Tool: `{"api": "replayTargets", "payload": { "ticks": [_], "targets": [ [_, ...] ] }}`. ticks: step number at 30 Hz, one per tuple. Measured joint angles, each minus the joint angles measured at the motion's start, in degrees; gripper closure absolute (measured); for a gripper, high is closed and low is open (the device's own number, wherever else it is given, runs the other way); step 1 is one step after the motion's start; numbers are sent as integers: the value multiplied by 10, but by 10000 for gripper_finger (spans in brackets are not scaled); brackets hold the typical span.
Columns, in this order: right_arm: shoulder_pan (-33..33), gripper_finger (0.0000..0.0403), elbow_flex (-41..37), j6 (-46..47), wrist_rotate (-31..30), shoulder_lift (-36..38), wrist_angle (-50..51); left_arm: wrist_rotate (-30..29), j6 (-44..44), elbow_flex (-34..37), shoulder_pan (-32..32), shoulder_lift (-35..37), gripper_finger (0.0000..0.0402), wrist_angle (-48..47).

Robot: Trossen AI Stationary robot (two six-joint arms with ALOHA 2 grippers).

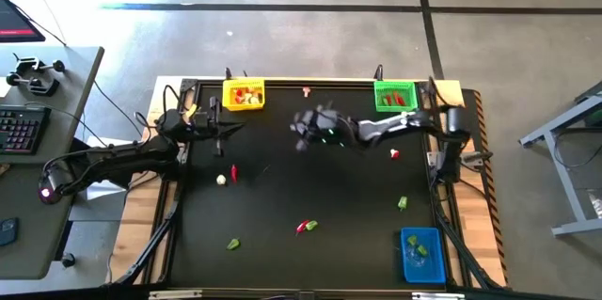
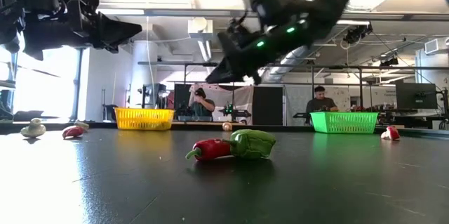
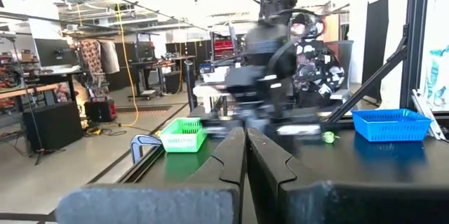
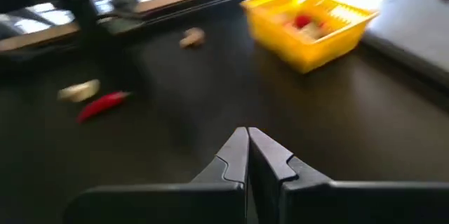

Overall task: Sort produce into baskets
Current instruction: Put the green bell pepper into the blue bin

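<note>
Where the black table [image 1: 282,201] is nearest, a blue mesh basket [image 1: 420,254] holds green pieces. Loose on the table lie two green chunks [image 1: 232,243], a red chilli against a green piece [image 2: 231,145], another chilli [image 1: 233,173] beside a white bulb [image 1: 221,180], and more bits farther off. At the far edge, a yellow basket [image 1: 244,94] holds mixed red and pale pieces; a green basket [image 1: 394,96] holds red ones. Both grippers, left [image 1: 224,128] and right [image 1: 303,131], hang above the table, fingers pressed together, empty.
</note>
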State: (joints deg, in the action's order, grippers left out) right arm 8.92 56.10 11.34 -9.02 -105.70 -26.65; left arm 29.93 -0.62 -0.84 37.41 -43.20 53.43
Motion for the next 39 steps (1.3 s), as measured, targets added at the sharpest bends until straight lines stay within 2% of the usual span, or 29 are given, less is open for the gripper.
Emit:
{"api": "replayTargets", "payload": {
  "ticks": [3,10,12,17,21,26,30,35,39],
  "targets": [
    [-45,403,-49,19,14,44,11,0,0,0,0,0,401,0],
    [-150,403,-114,-8,157,80,54,-1,0,0,0,0,401,0],
    [-181,403,-126,-1,177,79,58,-1,0,0,0,0,401,-1],
    [-244,389,-135,45,142,79,55,-10,-3,0,0,0,401,0],
    [-280,339,-135,65,82,72,54,-20,-21,0,0,0,401,1],
    [-287,259,-135,82,102,33,20,-20,-16,0,0,0,401,1],
    [-286,216,-121,79,115,18,5,-20,-16,0,0,0,401,1],
    [-286,205,-111,52,120,-6,10,-20,-16,0,-1,0,401,2],
    [-286,217,-96,47,136,-35,4,-20,-16,0,-1,0,401,1]
  ]
}}
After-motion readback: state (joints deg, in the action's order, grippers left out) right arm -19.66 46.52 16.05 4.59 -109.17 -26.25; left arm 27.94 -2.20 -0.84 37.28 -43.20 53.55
